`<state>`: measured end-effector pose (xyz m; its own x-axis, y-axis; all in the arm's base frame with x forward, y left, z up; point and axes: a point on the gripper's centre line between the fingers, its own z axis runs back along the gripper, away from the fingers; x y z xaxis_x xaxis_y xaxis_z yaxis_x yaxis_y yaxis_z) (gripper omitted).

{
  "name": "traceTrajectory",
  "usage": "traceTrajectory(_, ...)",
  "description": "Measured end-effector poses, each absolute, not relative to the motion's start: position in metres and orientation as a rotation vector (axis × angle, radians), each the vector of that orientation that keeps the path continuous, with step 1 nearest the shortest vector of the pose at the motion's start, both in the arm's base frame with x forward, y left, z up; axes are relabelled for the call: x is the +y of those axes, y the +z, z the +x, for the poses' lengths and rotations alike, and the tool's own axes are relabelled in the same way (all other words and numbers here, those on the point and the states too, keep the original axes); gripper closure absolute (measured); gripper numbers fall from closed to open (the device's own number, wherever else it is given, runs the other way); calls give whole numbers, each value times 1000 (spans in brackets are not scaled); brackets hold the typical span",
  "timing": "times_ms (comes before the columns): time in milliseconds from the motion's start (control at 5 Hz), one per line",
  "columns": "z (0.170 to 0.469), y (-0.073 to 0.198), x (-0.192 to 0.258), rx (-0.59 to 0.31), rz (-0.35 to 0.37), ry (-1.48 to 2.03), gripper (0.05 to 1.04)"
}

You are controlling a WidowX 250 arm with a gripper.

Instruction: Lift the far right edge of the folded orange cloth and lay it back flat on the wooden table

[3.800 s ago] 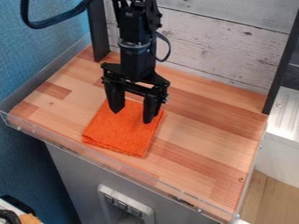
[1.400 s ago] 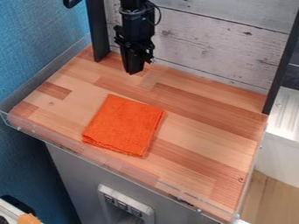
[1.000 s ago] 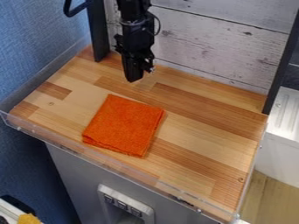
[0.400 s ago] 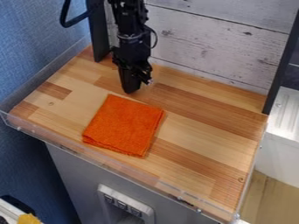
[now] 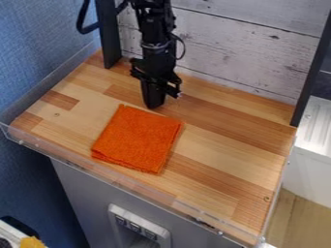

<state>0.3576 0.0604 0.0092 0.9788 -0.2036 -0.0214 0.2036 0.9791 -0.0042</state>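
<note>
Black gripper (image 5: 154, 106), pointing down, upper middle of the view. Fingers drawn together into one narrow black shape, no gap to be seen, nothing held. Placed just beyond the far edge of an orange cloth (image 5: 137, 139), close to it in the view; cannot tell how high above the wood. Above that, the black arm (image 5: 153, 29), entering from the top edge, with a dark cable (image 5: 84, 28) looping out toward upper left.

Orange cloth: folded into a rough square, lying flat, layered edges along the near side. Set left of centre on a wooden tabletop (image 5: 226, 169) of striped light and reddish-brown strips.

Around the top: clear edging (image 5: 116, 180) along the near side. Black upright (image 5: 108, 34) at far left, another black post (image 5: 311, 72) at right. Behind, pale weathered boards (image 5: 239, 53) with dark knots and scuffs. To the left, blue textured wall (image 5: 38, 53).

Below: grey front panel (image 5: 84, 193) bearing a white switch unit (image 5: 138, 225). Right side: white ridged surface (image 5: 315, 123), wood-look floor (image 5: 297, 218) beneath. Lower left corner: small yellow item (image 5: 31, 242), partly cut off.
</note>
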Motion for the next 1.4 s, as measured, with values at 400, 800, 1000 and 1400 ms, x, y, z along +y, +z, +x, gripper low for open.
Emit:
traceTrajectory(400,355,7,35,3,10,-101,1025)
traceTrajectory(800,347,12,16,22,4,-39,845)
traceTrajectory(1000,341,30,10,11,1,-13,594)
traceTrajectory(1400,323,74,2,-11,-1,21,87)
